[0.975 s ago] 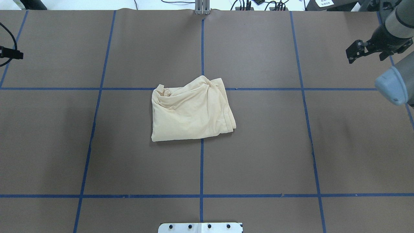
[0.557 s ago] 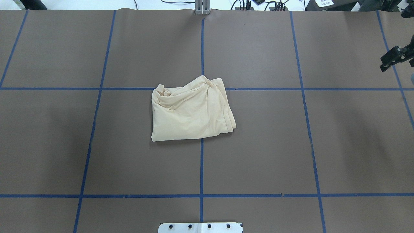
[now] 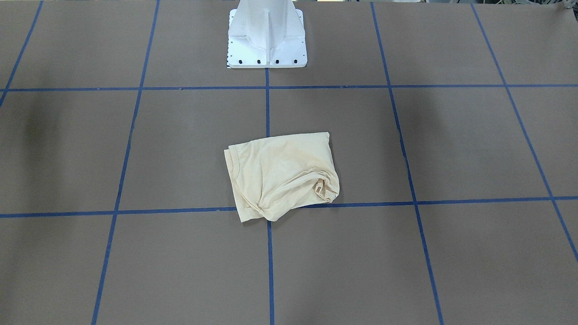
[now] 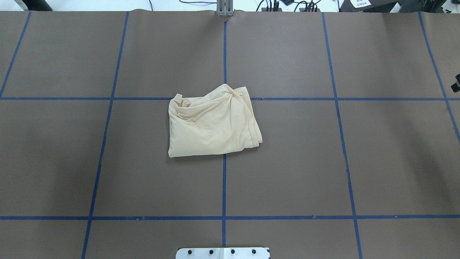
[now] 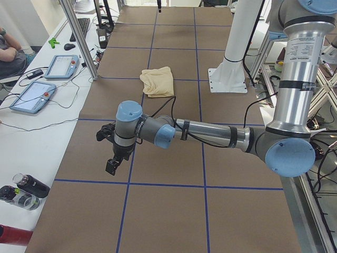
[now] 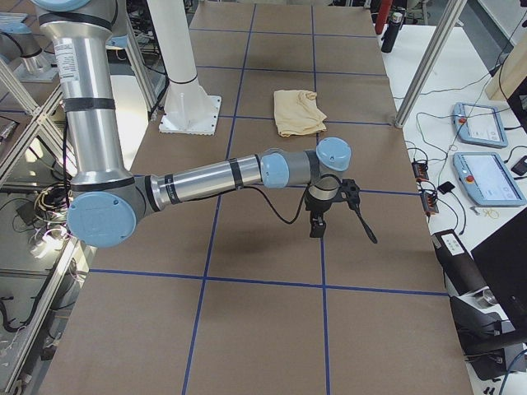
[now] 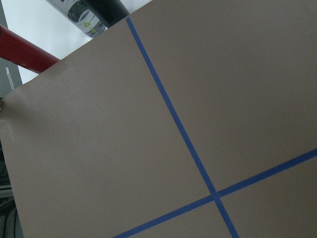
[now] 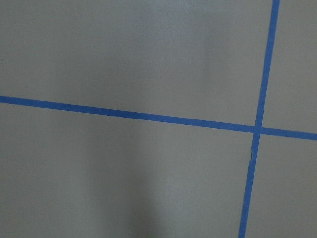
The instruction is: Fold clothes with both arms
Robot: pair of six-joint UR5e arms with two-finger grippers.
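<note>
Right gripper (image 4: 457, 82) has slid to a black sliver at the overhead view's edge since a second ago; left gripper (image 5: 112, 166) has left that view.

Over the brown, blue-taped table (image 4: 287, 162), the left arm (image 5: 210, 134) and right arm (image 6: 206, 177) stretch well above the surface, far out to either side of the white base (image 3: 266, 40). The cream shirt (image 4: 212, 126) lies folded and bunched in front of the base, on the centre tape line, well apart from both grippers. Both grippers are spread open.
</note>
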